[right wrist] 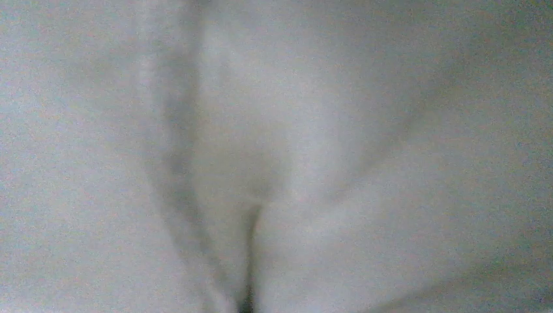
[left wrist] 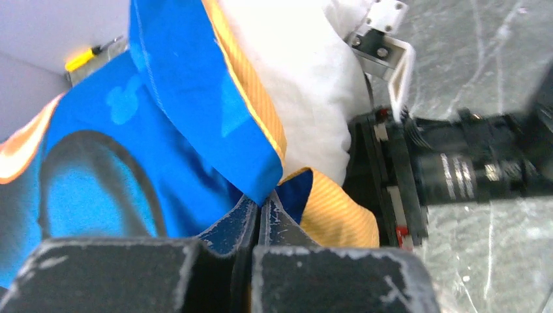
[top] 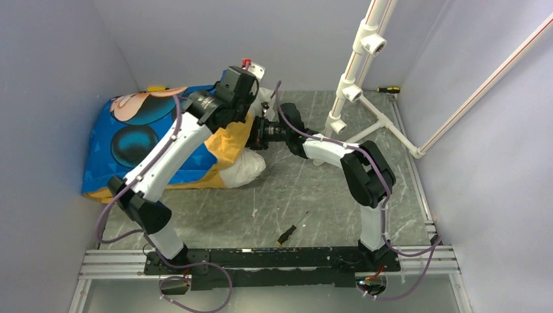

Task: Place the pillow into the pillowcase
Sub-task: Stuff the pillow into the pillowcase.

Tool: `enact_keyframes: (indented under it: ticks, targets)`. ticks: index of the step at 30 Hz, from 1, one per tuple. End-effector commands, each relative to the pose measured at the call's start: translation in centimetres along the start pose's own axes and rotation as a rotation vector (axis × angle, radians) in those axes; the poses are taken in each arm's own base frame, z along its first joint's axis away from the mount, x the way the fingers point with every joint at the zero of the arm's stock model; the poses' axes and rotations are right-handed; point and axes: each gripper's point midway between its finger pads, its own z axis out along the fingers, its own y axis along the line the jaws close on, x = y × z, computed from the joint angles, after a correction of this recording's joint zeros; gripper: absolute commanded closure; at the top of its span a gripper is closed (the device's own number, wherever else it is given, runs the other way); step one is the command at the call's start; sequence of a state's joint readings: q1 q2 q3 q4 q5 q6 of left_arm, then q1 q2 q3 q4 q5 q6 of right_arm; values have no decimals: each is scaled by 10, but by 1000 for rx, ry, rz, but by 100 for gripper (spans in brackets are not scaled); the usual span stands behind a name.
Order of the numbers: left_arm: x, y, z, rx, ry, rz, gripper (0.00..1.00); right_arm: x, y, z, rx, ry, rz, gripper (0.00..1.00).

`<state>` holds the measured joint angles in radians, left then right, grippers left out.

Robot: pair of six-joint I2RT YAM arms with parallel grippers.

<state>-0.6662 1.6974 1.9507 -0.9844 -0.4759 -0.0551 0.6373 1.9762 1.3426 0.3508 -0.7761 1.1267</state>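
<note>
The left hand (left wrist: 257, 214) pinches the pillowcase (left wrist: 176, 117) rim shut; the right hand (left wrist: 357, 171), closed, seems to grip the pillow (left wrist: 306, 85). Pull rim over, push pillow in.

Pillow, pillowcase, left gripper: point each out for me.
pillow (top: 251, 168): top external view, bare white end outside the case.
pillowcase (left wrist: 189, 91): left wrist view, blue hem at the opening.
left gripper (left wrist: 259, 212): left wrist view, between fingertips pinching the hem.

Pillow (top: 246, 168) partly inside pillowcase (top: 111, 153)
</note>
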Motion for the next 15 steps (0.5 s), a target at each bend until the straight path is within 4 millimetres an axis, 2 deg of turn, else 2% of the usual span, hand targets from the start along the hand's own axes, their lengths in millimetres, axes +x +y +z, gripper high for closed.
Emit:
enact_keyframes:
  ticks: [1,6,8,10,12,15]
  targets:
    - [-27,5,-63,163,-151,33,100,-3,82,-19,-211,1,-139,100]
    - [-17,8,-92,227,-126,44,100,-6,88,-19,-235,5,-140,100]
    - [-20,5,-105,276,-163,44,100,-6,94,-20,-268,3,-146,100]
    - [-31,-2,-124,356,-237,3,100,-6,104,-23,-320,-4,-161,100]
    - [-50,-12,-145,455,-329,-71,100,-7,117,-27,-381,-10,-168,100]
    - [-70,-40,-171,658,-396,-136,100,-9,140,-34,-480,-25,-210,100]
